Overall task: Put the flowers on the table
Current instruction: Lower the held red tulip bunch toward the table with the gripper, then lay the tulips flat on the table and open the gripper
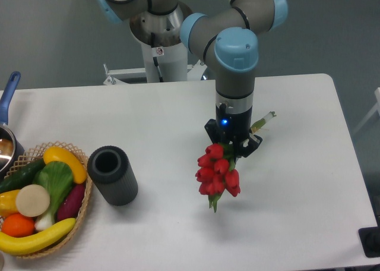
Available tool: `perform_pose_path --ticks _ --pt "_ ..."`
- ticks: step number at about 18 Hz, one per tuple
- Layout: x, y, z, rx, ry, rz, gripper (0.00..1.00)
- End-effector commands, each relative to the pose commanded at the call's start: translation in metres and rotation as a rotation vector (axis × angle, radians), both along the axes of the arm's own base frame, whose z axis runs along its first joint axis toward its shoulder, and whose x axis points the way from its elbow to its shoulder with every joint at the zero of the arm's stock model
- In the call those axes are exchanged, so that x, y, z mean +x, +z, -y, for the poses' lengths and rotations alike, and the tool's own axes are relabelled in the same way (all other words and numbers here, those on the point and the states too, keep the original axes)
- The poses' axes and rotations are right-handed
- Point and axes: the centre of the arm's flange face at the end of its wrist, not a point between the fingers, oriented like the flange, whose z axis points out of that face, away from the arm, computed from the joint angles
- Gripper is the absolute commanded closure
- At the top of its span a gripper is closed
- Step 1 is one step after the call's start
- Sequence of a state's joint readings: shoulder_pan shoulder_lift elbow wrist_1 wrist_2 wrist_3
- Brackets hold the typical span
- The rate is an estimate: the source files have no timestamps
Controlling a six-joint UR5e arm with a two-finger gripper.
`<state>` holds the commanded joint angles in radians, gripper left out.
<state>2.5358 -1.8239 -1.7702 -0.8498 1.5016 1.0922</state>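
Note:
The flowers [216,173] are a bunch of red tulip buds with green leaves; their pale stems stick out behind the gripper at the upper right [265,121]. My gripper [233,145] points down over the middle right of the white table [297,182] and is shut on the flowers' stems just above the buds. The bunch lies tilted, buds down to the front left. I cannot tell whether the buds touch the tabletop or hang just above it.
A dark grey cylindrical vase [112,175] stands left of the flowers. A wicker basket [77,226] of colourful vegetables sits at the front left corner. A pot with a blue handle [8,98] is at the left edge. A dark object [371,242] sits on the table near its right front corner.

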Motion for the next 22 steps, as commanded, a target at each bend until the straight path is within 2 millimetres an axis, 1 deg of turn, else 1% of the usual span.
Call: perform_pose_path --ticks 2,7,9,11,13,14,15,16,17,18,20,22 --pt "0.004 -0.008 -0.006 -0.027 -0.01 -0.006 0.94" --pt "0.007 -0.019 -0.014 -0.043 -0.023 0.007 0.93" --pt "0.009 -0.03 -0.016 -0.06 -0.026 0.031 0.93" --pt "0.021 -0.041 -0.027 -0.072 -0.054 0.042 0.91" --pt "0.022 -0.052 -0.033 -0.082 -0.062 0.056 0.87" --pt "0.025 -0.057 -0.036 -0.086 -0.068 0.063 0.85" --pt "0.027 -0.057 -0.039 -0.085 -0.073 0.065 0.82" --pt "0.03 -0.057 -0.042 -0.083 -0.081 0.066 0.74" --pt "0.031 -0.06 -0.043 -0.086 -0.085 0.072 0.7" --pt "0.033 -0.067 -0.046 -0.092 -0.091 0.079 0.67" --pt "0.032 -0.074 -0.049 -0.095 -0.093 0.086 0.56" --pt "0.035 -0.083 -0.055 -0.102 -0.101 0.094 0.43"
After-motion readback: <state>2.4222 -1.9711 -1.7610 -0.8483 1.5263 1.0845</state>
